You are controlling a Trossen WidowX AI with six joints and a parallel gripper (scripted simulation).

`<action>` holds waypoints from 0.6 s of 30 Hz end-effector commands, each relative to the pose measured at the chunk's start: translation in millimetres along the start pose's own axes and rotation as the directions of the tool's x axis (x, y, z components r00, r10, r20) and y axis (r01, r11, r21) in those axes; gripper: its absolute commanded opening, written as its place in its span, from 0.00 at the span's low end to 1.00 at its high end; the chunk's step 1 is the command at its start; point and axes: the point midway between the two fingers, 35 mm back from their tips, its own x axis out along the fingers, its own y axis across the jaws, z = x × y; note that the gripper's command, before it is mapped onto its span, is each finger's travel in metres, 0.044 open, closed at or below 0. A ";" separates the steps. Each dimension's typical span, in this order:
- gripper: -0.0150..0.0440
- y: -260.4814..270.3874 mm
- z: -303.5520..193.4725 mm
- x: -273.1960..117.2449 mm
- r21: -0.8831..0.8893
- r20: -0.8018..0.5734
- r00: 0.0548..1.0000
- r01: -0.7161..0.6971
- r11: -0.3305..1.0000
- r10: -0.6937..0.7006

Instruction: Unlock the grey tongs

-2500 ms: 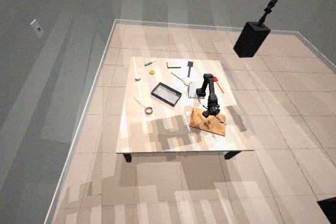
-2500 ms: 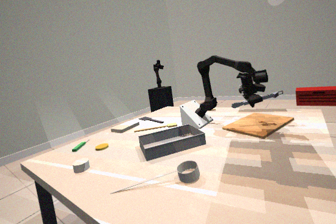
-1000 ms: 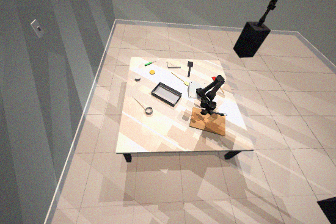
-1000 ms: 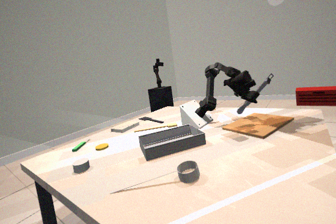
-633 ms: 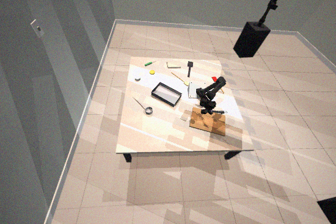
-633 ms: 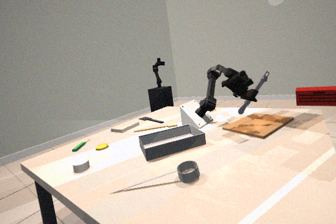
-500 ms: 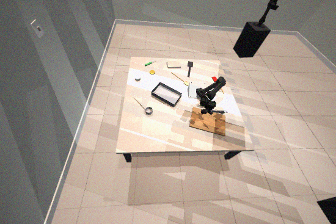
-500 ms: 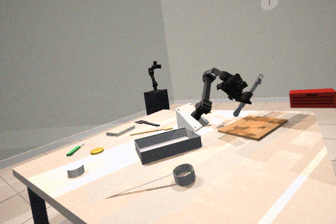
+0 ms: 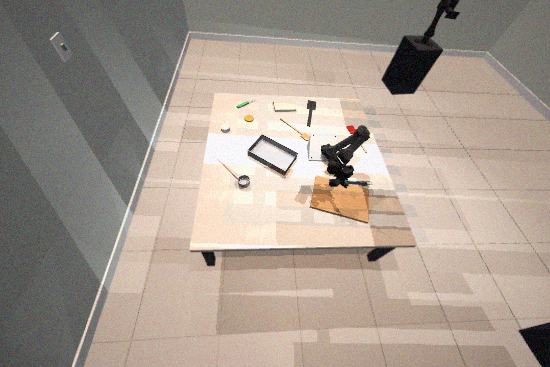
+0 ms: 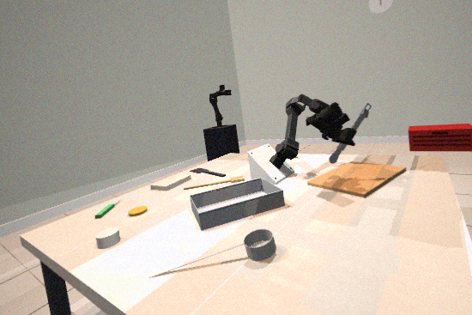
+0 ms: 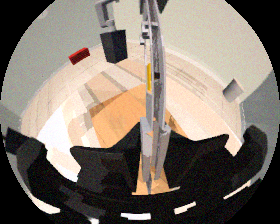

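The grey tongs (image 9: 361,182) (image 10: 360,119) (image 11: 159,90) are in the air, steeply tilted: the end with the small loop is up and the rounded tips point down. Their two arms lie close together; a small yellow part shows between them in the wrist view. My gripper (image 9: 341,182) (image 10: 351,138) (image 11: 146,125) is shut on the tongs, part way along their arms. It is above the wooden board (image 9: 350,211) (image 10: 386,171) (image 11: 107,122), with a gap below the tips. Whether the lock is released cannot be told. The roasting tin (image 9: 266,164) (image 10: 240,214) stands apart, with nothing across it.
A saucepan (image 9: 243,181) (image 10: 259,246) with a long thin handle is near the tin. A wooden spoon (image 9: 294,128) (image 10: 214,183), black spatula (image 9: 310,113) (image 10: 210,172), green knife (image 9: 243,104) (image 10: 105,211) and yellow disc (image 9: 249,118) (image 10: 137,210) lie farther off.
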 end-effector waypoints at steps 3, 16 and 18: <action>0.00 0.6 1.6 -0.1 -0.009 0.009 1.000 -0.004 1.000 0.004; 0.00 0.5 1.2 1.2 0.011 -0.007 1.000 -0.012 1.000 0.012; 0.00 0.5 0.8 2.6 0.032 -0.024 0.999 -0.020 0.999 0.021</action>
